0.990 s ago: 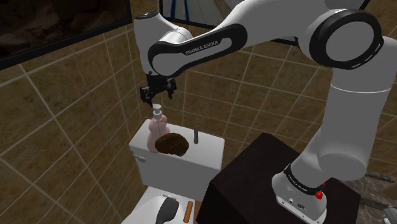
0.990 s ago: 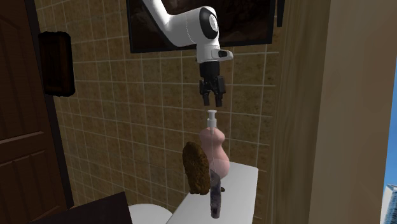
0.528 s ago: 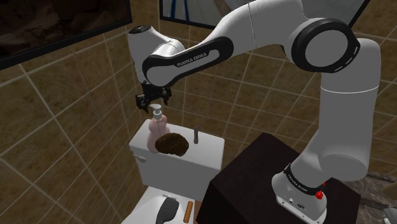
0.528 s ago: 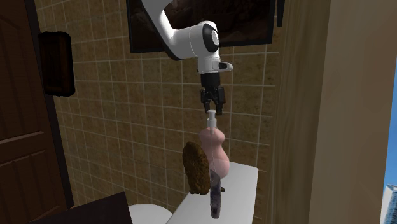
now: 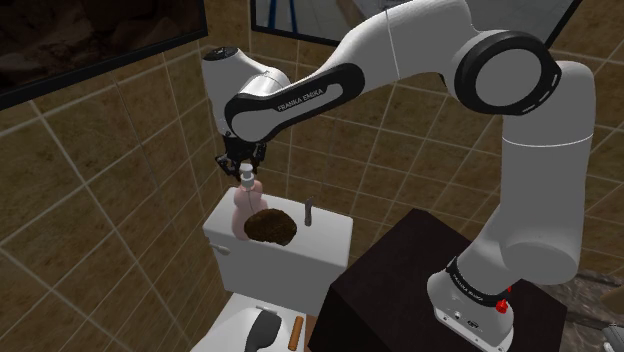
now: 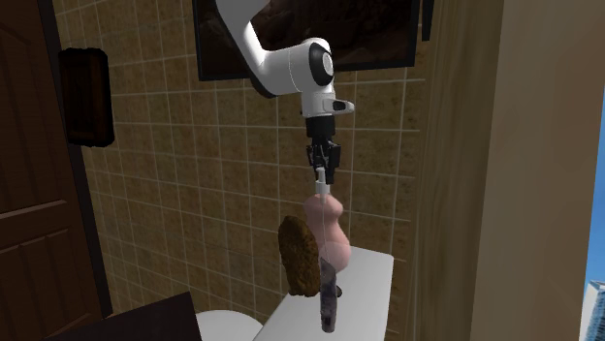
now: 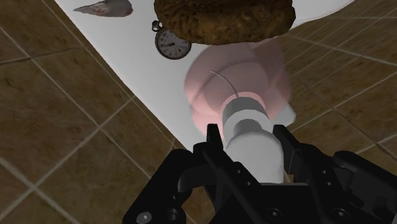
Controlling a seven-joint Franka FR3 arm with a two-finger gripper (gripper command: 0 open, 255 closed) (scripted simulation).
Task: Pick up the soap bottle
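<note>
The white Franka arm (image 5: pixel 400 40) reaches from its dark box stand (image 5: pixel 400 290) up and over to the shoulder view's left, where a white toilet tank (image 5: pixel 275 268) stands against a brown tiled wall. On the tank's flat lid, at the end nearest that wall, the soap bottle (image 5: pixel 243 205) stands upright: a pale pink, glossy body with a rounded, waisted shape, wide at the base and swelling again at the shoulder, topped by a white collar and a white cylindrical pump. Just beside it and touching lies a rough, dark brown rounded lump (image 5: pixel 270 227). The all-black gripper (image 5: pixel 243 172) hangs straight down over the bottle. In the wrist view its two fingers (image 7: pixel 213 132) are clamped against opposite sides of the white pump, with the pink body below them. A small round silver pocket watch (image 7: pixel 172 43) lies on the lid between the bottle and the brown lump.
</note>
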